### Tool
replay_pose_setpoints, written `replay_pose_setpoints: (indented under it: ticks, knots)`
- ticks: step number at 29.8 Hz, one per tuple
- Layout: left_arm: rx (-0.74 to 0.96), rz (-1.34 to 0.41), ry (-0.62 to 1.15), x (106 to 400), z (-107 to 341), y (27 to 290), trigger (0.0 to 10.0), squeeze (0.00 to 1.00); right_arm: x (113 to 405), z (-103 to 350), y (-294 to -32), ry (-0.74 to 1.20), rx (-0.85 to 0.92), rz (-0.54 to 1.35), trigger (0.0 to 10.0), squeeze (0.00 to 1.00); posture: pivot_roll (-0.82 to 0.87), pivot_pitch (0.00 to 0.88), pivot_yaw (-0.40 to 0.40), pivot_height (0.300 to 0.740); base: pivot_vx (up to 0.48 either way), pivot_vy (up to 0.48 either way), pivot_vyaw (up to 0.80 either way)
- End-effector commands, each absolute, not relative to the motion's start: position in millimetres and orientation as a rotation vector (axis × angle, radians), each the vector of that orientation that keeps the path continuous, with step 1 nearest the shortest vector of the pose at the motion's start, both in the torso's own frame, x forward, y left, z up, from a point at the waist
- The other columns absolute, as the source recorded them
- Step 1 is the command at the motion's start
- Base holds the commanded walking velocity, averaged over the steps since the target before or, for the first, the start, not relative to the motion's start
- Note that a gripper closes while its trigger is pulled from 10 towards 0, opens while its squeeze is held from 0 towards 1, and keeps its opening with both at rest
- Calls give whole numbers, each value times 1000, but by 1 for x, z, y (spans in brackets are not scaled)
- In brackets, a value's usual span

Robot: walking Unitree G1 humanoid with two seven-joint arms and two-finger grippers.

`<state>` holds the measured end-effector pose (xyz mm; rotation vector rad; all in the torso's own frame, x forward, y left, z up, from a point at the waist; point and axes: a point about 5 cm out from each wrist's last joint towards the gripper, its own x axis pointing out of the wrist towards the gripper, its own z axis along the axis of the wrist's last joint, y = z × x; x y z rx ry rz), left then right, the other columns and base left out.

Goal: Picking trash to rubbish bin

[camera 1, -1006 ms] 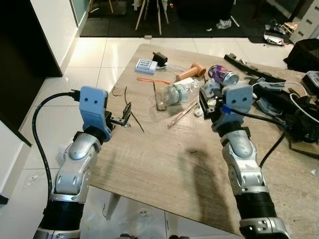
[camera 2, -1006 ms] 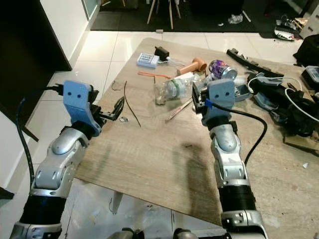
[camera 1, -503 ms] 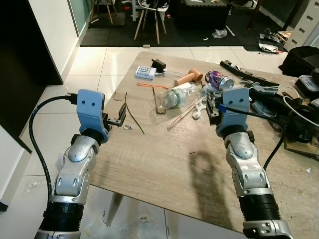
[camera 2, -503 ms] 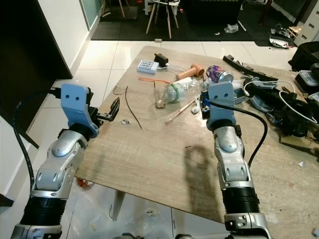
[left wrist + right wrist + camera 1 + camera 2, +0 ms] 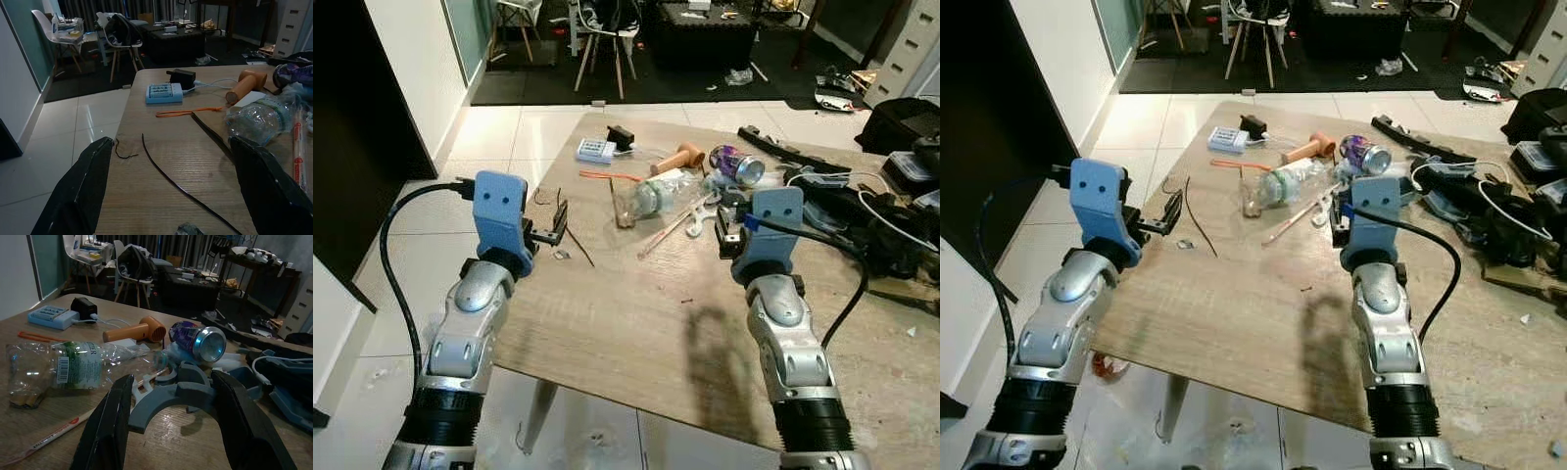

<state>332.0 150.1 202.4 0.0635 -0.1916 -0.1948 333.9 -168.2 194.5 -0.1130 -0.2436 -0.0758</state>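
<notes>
Trash lies scattered across the far half of a wooden table (image 5: 636, 323): a crushed clear plastic bottle (image 5: 658, 191) on its side, a purple drink can (image 5: 738, 164) lying just beyond it, and a long thin straw wrapper (image 5: 668, 223) slanting toward the near edge. A blue battery charger (image 5: 595, 150), a tan hair dryer (image 5: 675, 158) and a tangle of dark cables (image 5: 862, 211) at the right share the surface. The left gripper (image 5: 558, 223) hovers over the table's left edge, fingers spread wide and holding nothing, with a thin black strip (image 5: 176, 183) on the wood ahead of it. The right gripper (image 5: 171, 426) hangs low above the table, facing the can and bottle, its fingers also apart, with a grey curved plastic piece (image 5: 168, 399) held between them. No rubbish bin can be made out. Judging by this, the task has barely begun: one item is grasped, and every other piece is left to collect.
</notes>
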Motion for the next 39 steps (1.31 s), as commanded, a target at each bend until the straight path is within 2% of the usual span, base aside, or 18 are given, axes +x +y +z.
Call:
replay_pose_setpoints:
  ticks: [1,11,24,36,39]
  knots:
    - [61,-204,-184,332,199,147,10000,0,332,192,-171,-233,-79,-94,10000,0,-4,84,37,740,-292,0,0]
    - [71,-215,-185,331,200,150,10000,0,330,188,-166,-208,7,-69,10000,0,6,90,40,740,-336,0,0]
    - [95,-248,-177,331,200,147,10000,0,328,187,-162,-216,17,-77,10000,0,11,100,59,740,-333,0,0]
    - [180,-363,-119,330,193,136,10000,0,325,179,-162,-173,76,-83,10000,0,10,114,76,740,0,0,0]
    - [206,-389,-105,329,191,132,10000,0,324,177,-161,-170,81,-82,10000,0,11,120,80,740,0,-480,0]
